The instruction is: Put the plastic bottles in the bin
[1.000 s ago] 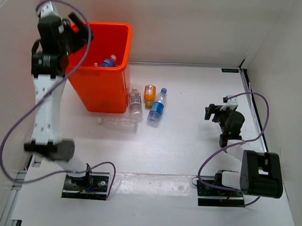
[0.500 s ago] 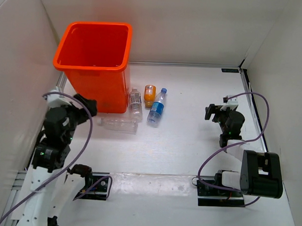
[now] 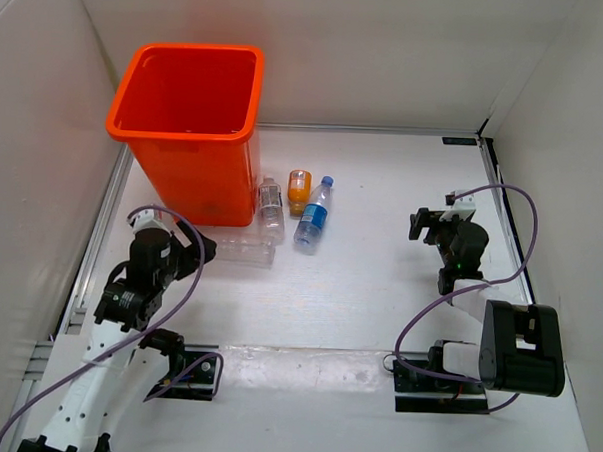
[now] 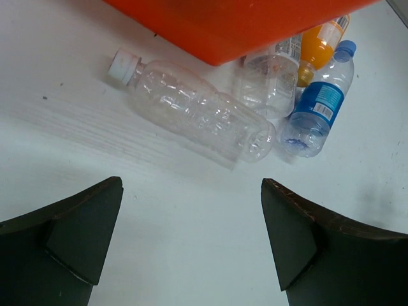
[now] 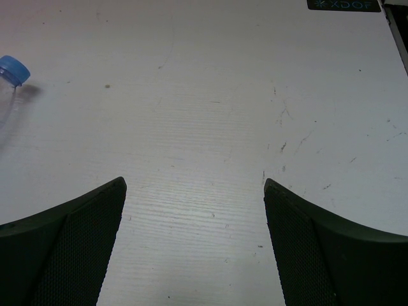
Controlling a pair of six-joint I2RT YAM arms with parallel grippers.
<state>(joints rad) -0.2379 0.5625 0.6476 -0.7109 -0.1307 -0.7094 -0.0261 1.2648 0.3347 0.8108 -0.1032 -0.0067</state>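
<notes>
Where the left gripper (image 4: 191, 220) hangs: low over the table (image 4: 76, 159), pitched forward and down, jaws spread wide, holding nothing.
Left arm (image 3: 128, 299): folded low by its base, elbow bent, wrist reaching forward.
Right gripper (image 5: 194, 213): parked well to the right, jaws apart, empty.
Clear bottle (image 4: 197, 111): on its side just ahead of the left jaws, white cap (image 4: 123, 65) leftward, base just beside the others.
Grasp: likely the next pick; turn the wrist so the jaws cross its long axis at the ribbed middle, then close gently lest it roll or crumple.
Other bottles: small clear bottle (image 4: 268, 83), orange bottle (image 4: 317, 48), blue bottle (image 4: 317, 105), side by side at the foot of the bin (image 4: 255, 25).
Bin: upright, far left; expect a high lift over its rim.
</notes>
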